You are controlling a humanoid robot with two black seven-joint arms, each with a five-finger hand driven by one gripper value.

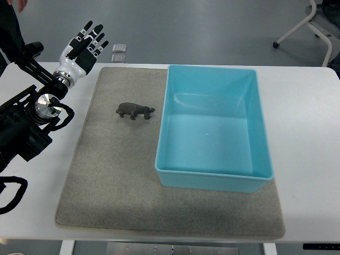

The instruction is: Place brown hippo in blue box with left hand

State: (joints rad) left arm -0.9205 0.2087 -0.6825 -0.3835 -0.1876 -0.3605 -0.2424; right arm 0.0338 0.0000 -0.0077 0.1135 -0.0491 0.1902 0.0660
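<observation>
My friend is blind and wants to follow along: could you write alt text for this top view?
A small brown hippo stands on a grey mat just left of an empty blue box on a white table. The left robot hand, fingers spread and holding nothing, hovers over the table's far left corner, apart from the toy.

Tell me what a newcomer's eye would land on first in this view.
The big blue box dominates, sitting empty on the right part of the grey mat. Just left of it, apart from its wall, the small brown hippo stands on the mat. At the upper left, the left hand hovers with fingers spread, holding nothing.
</observation>
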